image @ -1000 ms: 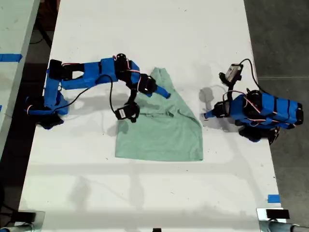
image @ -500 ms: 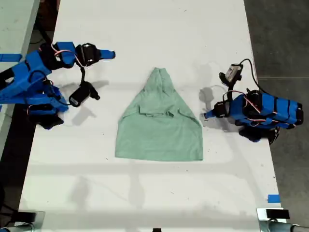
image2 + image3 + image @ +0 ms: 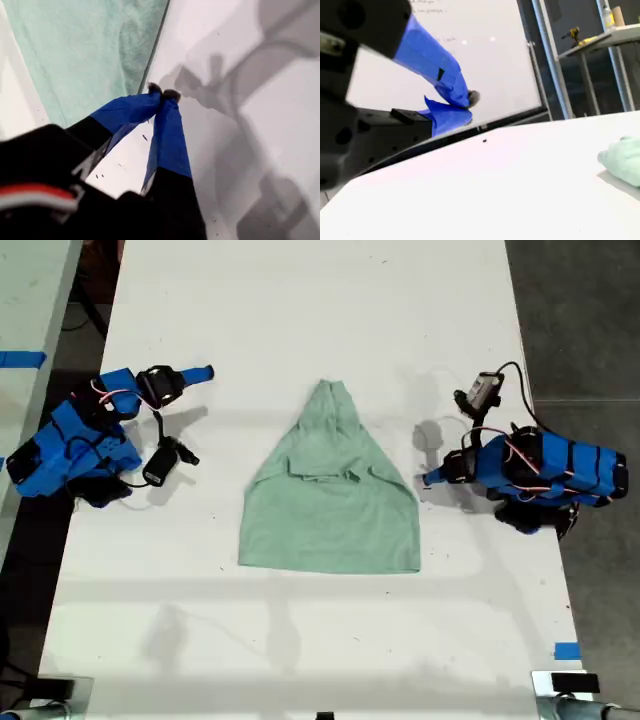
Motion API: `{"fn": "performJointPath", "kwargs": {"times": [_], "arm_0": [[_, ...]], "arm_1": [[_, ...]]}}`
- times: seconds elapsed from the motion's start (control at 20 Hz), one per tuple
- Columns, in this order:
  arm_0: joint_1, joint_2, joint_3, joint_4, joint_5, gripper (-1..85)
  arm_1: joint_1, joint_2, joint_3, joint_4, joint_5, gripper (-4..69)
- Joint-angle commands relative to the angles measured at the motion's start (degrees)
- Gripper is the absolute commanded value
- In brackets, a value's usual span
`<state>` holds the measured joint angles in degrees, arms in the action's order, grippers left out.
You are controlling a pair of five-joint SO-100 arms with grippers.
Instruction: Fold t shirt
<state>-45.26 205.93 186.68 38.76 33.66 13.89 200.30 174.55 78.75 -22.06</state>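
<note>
1. The t shirt (image 3: 330, 495) lies in the middle of the exterior view, flat on the white table (image 3: 320, 300). It is pale mint green, plain, with no print.
2. Its lower hem runs straight across, and the sides slope inward to a narrow bunched tip pointing toward the top of the exterior view, so the outline is close to a triangle.
3. A folded flap crosses the cloth about halfway up, leaving a short ridge and a few soft creases.
4. Count: one shirt, two blue arms, one table; two strips of blue tape show, one (image 3: 22, 359) at the exterior view's left edge and one (image 3: 567, 651) low on its right.
5. My first gripper (image 3: 428, 479) sits at the exterior view's right, its tip just beside the shirt's right edge and not on it. In the first wrist view my first gripper (image 3: 163, 93) has its blue jaws pressed together at the tips with nothing between them, and the shirt's edge (image 3: 95, 50) lies just past them.
6. My second gripper (image 3: 205, 372) sits at the exterior view's upper left, well apart from the shirt, folded back over its base. In the second wrist view my second gripper (image 3: 462, 102) has its blue jaws nearly meeting and empty; a corner of the green cloth (image 3: 622, 160) shows far off.
</note>
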Motion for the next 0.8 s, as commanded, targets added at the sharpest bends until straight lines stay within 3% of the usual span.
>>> {"fn": "performJointPath", "kwargs": {"times": [0.0, 0.75], "arm_0": [[-1.14, 0.62, 2.37, 0.18, -1.67, -0.2], [-1.49, 0.62, 2.37, 0.53, -2.11, -0.2]], "arm_1": [[-0.53, 0.44, 2.81, -0.62, 0.53, 0.8], [-0.79, 0.44, 2.81, -0.62, 0.79, 0.8]]}}
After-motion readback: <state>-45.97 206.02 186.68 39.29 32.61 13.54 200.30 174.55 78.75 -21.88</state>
